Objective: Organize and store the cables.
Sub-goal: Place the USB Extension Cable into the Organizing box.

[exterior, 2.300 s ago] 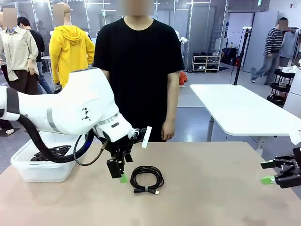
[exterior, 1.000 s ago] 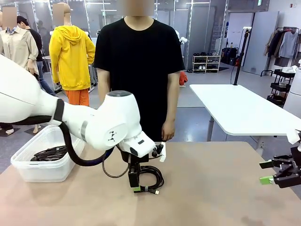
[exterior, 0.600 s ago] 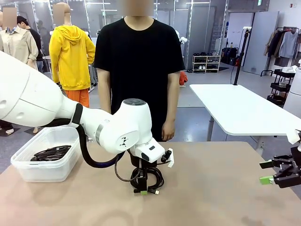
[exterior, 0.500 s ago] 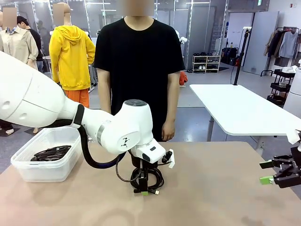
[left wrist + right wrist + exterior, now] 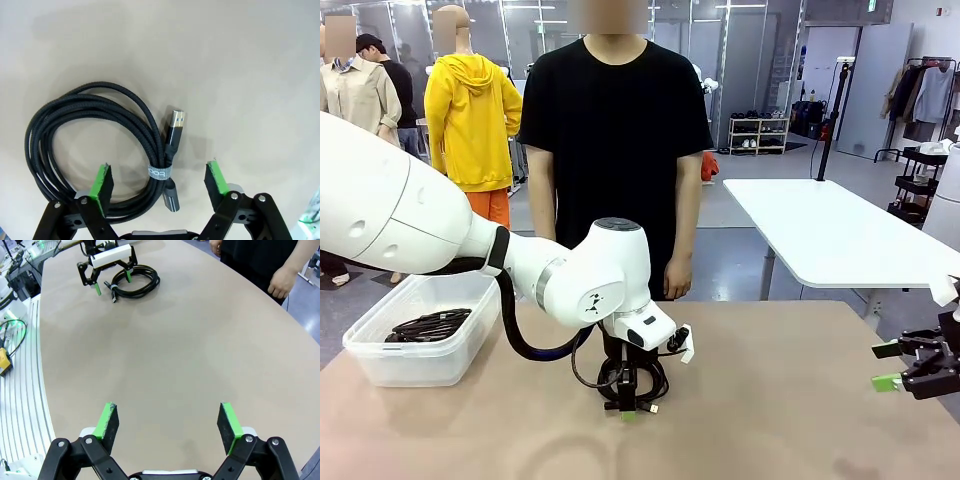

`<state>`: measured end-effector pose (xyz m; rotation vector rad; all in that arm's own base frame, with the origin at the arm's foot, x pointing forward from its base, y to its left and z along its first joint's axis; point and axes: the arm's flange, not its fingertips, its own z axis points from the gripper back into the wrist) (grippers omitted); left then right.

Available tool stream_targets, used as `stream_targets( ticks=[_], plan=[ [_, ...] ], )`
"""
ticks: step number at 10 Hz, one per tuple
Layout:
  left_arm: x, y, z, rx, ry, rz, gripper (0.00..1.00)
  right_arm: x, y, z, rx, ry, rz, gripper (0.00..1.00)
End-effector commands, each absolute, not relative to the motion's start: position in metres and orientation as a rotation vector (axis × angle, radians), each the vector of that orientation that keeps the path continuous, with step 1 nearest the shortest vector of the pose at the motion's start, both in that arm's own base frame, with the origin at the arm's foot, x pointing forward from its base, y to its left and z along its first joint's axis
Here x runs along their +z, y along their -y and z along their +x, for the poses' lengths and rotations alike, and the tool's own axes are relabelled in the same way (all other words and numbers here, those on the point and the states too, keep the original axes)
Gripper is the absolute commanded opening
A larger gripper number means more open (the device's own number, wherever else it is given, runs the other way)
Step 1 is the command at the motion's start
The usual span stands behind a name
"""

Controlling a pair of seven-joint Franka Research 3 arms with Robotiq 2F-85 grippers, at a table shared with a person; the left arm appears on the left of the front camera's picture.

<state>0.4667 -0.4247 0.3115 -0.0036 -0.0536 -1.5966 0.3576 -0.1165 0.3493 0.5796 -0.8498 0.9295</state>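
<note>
I have the left gripper (image 5: 159, 181) spread wide, straddling the cable (image 5: 95, 145) coil's tied side directly below on the bench (image 5: 240, 60).

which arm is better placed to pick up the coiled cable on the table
Left. The left gripper hangs open right over the coiled cable, its green pads straddling the tied section. The right gripper is open too, but sits at the table's right edge, far from the cable.
</note>
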Motion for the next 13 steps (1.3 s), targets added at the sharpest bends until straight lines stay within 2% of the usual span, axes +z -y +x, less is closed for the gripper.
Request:
stream_targets(
  ticks=[1,2,4,5,6,7,10,13],
  plan=[
    [0.316,0.429,0.468,-1.589,0.016,0.026,0.33,0.352,0.114,0.360,0.901,0.852,0.584,1.00],
    [0.317,0.429,0.468,-1.588,0.017,0.023,0.00,0.352,0.114,0.360,0.901,0.852,0.584,1.00],
    [0.315,0.428,0.468,-1.593,0.029,0.004,0.00,0.352,0.114,0.360,0.901,0.852,0.584,1.00],
    [0.315,0.428,0.469,-1.593,0.029,0.004,0.16,0.352,0.114,0.360,0.901,0.852,0.584,1.00],
    [0.315,0.428,0.469,-1.592,0.029,0.003,0.05,0.352,0.114,0.360,0.901,0.852,0.584,1.00],
    [0.315,0.428,0.469,-1.591,0.029,0.003,0.00,0.352,0.114,0.360,0.901,0.852,0.584,1.00],
    [0.325,0.423,0.467,-1.593,0.046,0.002,0.00,0.352,0.114,0.360,0.901,0.852,0.584,1.00],
    [0.412,0.398,0.443,-1.699,0.099,0.012,0.00,0.352,0.114,0.360,0.901,0.852,0.584,1.00]
  ],
)
